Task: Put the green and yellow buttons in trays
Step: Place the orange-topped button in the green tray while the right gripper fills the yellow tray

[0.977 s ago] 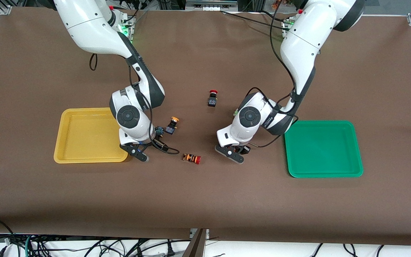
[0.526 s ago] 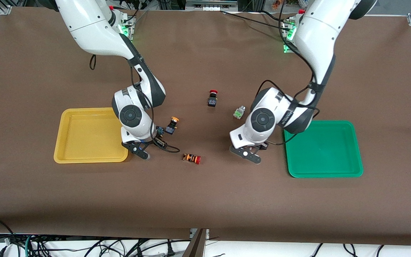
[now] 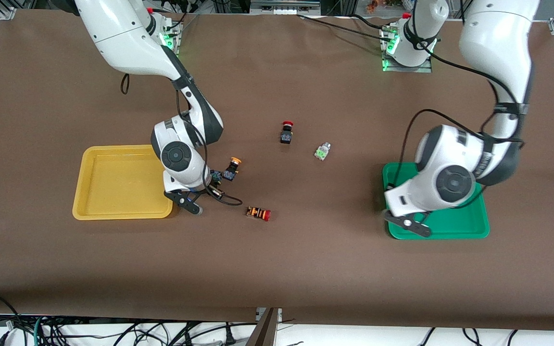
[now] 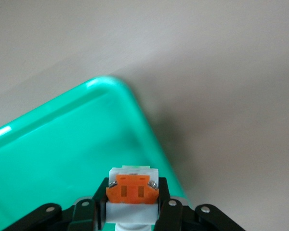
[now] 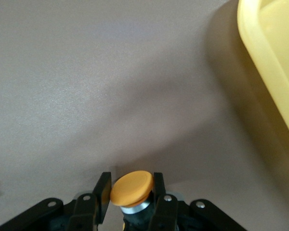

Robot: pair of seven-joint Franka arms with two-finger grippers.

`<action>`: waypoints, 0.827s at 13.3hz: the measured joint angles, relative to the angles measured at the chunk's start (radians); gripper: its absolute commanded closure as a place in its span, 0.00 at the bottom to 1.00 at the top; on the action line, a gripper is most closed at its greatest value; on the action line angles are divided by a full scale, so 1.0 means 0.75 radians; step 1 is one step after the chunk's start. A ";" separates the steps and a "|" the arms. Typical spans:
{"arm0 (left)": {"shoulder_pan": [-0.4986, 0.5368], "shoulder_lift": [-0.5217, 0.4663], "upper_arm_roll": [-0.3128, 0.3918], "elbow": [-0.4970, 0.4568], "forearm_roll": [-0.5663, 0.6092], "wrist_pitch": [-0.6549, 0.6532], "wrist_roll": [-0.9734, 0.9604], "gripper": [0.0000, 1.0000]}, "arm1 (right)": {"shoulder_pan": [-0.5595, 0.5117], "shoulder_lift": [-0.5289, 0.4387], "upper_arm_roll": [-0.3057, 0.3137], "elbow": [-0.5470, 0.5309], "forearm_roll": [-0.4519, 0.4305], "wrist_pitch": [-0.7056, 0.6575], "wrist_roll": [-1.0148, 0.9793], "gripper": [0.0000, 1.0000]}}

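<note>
Right now left end effector [image 4: 131, 211] grips orange-faced button [image 4: 131, 188] over green tray [image 4: 62, 159] edge.

Hidden bits, my wrist cams
My held buttons' bodies cut off at frame edge; green tray [image 3: 469, 227] partly under my left arm.

A brown table cover [image 3: 277, 269] carries a yellow tray [image 3: 113, 211] and a green tray [image 3: 469, 230], both plain, beneath white arms with black joints and black gripper fingers [image 4: 169, 211]. The left gripper [image 4: 132, 219] clamps a white-bodied button with an orange face [image 4: 131, 188]; the right gripper [image 5: 131, 204] clamps a button with a yellow-orange cap [image 5: 131, 188]. Loose on the cover lie a black button with a yellow-orange cap [image 3: 232, 169], a black button with a red cap [image 3: 286, 132], an orange-and-black-striped button with a red cap [image 3: 258, 213] and a silvery-white button with a green face [image 3: 322, 151].
</note>
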State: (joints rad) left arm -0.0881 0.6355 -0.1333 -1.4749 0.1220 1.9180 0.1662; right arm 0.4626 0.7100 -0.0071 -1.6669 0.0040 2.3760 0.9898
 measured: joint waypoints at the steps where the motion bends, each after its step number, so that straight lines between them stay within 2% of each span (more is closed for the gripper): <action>1: 0.027 0.014 0.000 -0.029 0.000 0.001 0.016 0.88 | 0.000 0.000 0.000 0.000 0.000 0.000 0.000 1.00; 3: 0.031 0.064 -0.006 -0.067 0.000 0.022 0.020 0.86 | -0.001 0.000 -0.003 0.005 0.000 0.006 -0.010 1.00; 4: 0.029 0.090 -0.011 -0.078 0.000 0.044 0.020 0.80 | -0.003 -0.001 -0.006 0.014 0.000 0.009 -0.025 1.00; 5: 0.030 0.106 -0.013 -0.090 0.000 0.064 0.020 0.63 | -0.005 -0.002 -0.011 0.027 -0.001 0.009 -0.044 1.00; 6: 0.031 0.113 -0.013 -0.097 0.000 0.074 0.020 0.01 | -0.010 -0.005 -0.016 0.045 -0.002 -0.002 -0.077 1.00; 8: 0.032 0.112 -0.013 -0.098 0.000 0.076 0.018 0.00 | -0.049 -0.021 -0.027 0.095 -0.003 -0.093 -0.226 1.00; 11: 0.033 0.081 -0.016 -0.093 0.000 0.049 0.017 0.00 | -0.210 -0.067 -0.037 0.147 -0.003 -0.224 -0.607 1.00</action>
State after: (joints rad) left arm -0.0631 0.6965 -0.1453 -1.5447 0.1220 1.9549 0.1792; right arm 0.3053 0.6600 -0.0349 -1.5567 0.0018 2.2083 0.5348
